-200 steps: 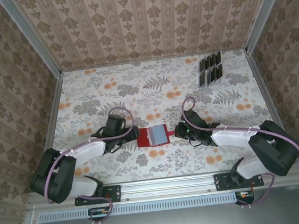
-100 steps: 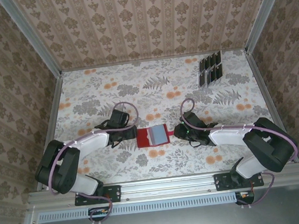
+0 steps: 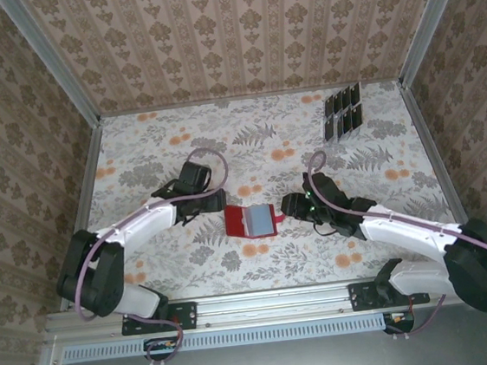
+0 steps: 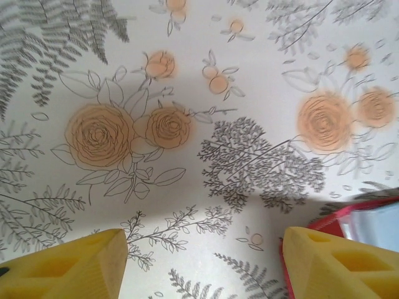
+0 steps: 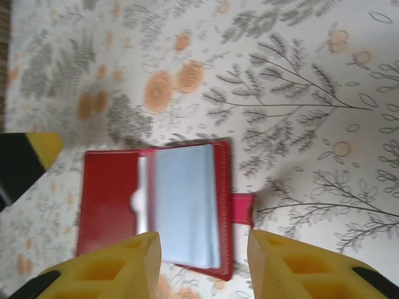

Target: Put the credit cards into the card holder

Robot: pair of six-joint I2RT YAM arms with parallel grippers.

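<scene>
Red card holder (image 3: 250, 221) lies spread open on the floral worktop (image 3: 136, 150), between the two hands. The left hand (image 4: 204, 243) is open beside its edge, and the right hand (image 5: 202, 240) is open above it, gripping nothing. Black credit cards (image 3: 343, 113) sit at the far right corner.

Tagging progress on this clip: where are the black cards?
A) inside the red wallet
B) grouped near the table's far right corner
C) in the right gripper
B: the black cards sit together near the far right corner, far from the red wallet, which lies open in the middle.
</scene>
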